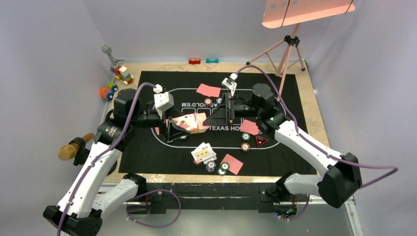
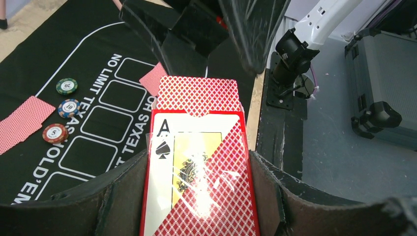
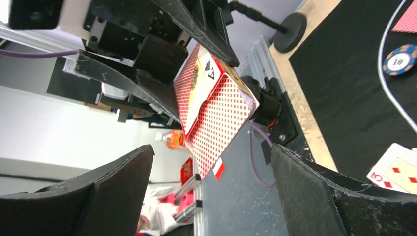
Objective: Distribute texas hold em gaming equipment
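Red card box [image 2: 196, 123] clamped in left gripper [image 2: 198, 162] above the mat [image 2: 74, 49]; right gripper [image 3: 210, 157] jaws wide, just beside it. Risk: off-centre pinch skews box, cards spill

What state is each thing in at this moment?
left gripper: shut on card box
right gripper: open, empty
card box: held in the air
front cards: face up
far card: face down
chips: flat on mat
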You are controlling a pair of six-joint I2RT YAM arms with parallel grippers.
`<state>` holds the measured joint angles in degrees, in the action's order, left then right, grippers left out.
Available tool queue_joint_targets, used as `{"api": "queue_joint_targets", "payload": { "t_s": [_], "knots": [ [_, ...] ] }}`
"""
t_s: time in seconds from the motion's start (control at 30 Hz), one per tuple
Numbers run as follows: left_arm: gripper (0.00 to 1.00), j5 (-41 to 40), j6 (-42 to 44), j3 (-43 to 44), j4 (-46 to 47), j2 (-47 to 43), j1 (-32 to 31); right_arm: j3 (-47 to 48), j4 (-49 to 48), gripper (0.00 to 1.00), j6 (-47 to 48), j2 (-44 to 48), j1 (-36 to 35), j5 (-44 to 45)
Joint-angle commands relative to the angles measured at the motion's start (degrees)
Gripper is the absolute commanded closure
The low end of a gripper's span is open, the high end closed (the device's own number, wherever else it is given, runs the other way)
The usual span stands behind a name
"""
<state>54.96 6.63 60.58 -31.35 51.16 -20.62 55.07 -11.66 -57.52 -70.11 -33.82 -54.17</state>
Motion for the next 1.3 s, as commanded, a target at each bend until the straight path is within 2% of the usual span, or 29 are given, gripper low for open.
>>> {"api": "queue_joint_targets", "payload": {
  "t_s": [0.0, 0.1, 0.17, 0.23, 0.37, 0.47, 0.63, 0.83, 0.97, 1.1, 1.17, 1.2, 1.23, 1.27],
  "knots": [
    [1.0, 1.9, -1.0, 0.4, 4.0, -0.3, 0.4, 3.7, -5.6, 0.05, -3.5, -2.7, -2.7, 0.9],
    [1.0, 1.7, -0.3, 0.4, 3.3, -0.4, 0.4, 4.4, -8.9, 0.05, -7.1, -5.2, -3.9, 2.2],
    [1.0, 1.5, 1.0, 0.6, 2.2, -0.3, 0.4, 4.6, -11.2, 0.09, -9.6, -6.5, -4.5, 2.8],
    [1.0, 0.9, 2.3, 0.8, 1.1, -0.2, 0.4, 4.5, -13.9, 0.18, -12.5, -7.6, -4.9, 3.3],
    [1.0, -0.2, 4.7, 1.7, -1.3, 0.2, 0.4, 5.0, -15.5, 0.45, -14.7, -9.7, -5.8, 3.8],
    [1.0, -1.8, 6.7, 2.8, -3.4, 0.8, 0.4, 5.5, -16.1, 0.59, -15.5, -10.9, -6.7, 3.9],
    [1.0, -3.4, 9.3, 4.2, -6.4, 1.8, 0.4, 5.9, -16.1, 0.69, -15.8, -11.7, -7.7, 3.8],
    [0.99, -5.0, 12.7, 5.2, -9.4, 2.8, 0.3, 6.0, -16.2, 0.86, -16.7, -12.2, -8.0, 3.6],
    [0.78, -6.7, 16.8, 5.8, -13.6, 3.3, 0.3, 6.2, -16.0, 0.91, -16.8, -12.2, -8.0, 3.9],
    [0.48, -7.3, 19.2, 5.7, -16.0, 3.5, 0.3, 5.8, -15.7, 0.94, -16.7, -12.6, -8.0, 4.3],
    [0.4, -7.6, 20.4, 5.8, -17.2, 3.7, 0.3, 5.6, -14.9, 0.95, -16.1, -12.7, -8.1, 4.4],
    [0.33, -8.0, 20.9, 5.7, -17.6, 3.7, 0.2, 5.5, -14.3, 0.96, -15.7, -12.8, -8.1, 4.5],
    [0.22, -8.1, 21.5, 5.6, -18.1, 3.7, 0.2, 5.4, -13.9, 0.97, -15.4, -12.8, -8.1, 4.7],
    [0.17, -8.2, 22.2, 5.6, -18.5, 3.7, 0.2, 5.4, -13.1, 0.97, -14.9, -12.8, -8.1, 4.9]
  ]
}}
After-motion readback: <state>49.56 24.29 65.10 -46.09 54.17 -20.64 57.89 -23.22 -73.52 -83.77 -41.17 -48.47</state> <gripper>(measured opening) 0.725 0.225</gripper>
